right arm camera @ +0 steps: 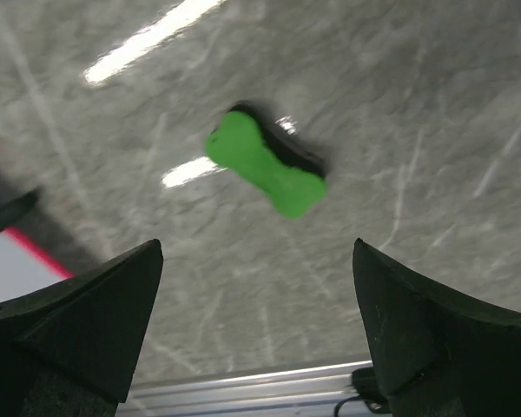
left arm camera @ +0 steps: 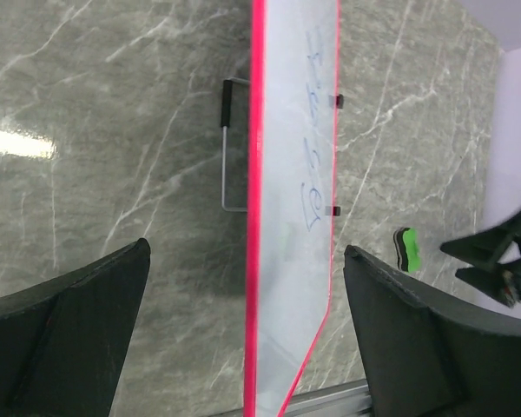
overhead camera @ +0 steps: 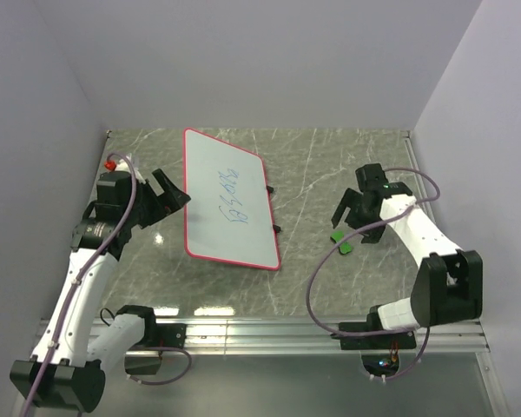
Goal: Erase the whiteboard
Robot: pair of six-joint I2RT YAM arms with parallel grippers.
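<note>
Spread and empty: left gripper (left arm camera: 246, 250), right gripper (right arm camera: 256, 248); eraser (right arm camera: 265, 172) skewed under right; off-centre pinch could flick it; unheld board (overhead camera: 217, 226) may slide.

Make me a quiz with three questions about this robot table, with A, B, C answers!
1. What colour is the rim of the whiteboard?
A. blue
B. red
C. green

2. Where is the green eraser?
A. on the whiteboard
B. in the left hand
C. on the table near the right hand

3. How are both hands?
A. open, gripping nothing
B. shut tight
C. squeezing the eraser together

Answers:
1 B, the board's edge shows red.
2 C, it lies on the grey marble just ahead of the right hand.
3 A, the fingers of each stand wide apart.
</note>
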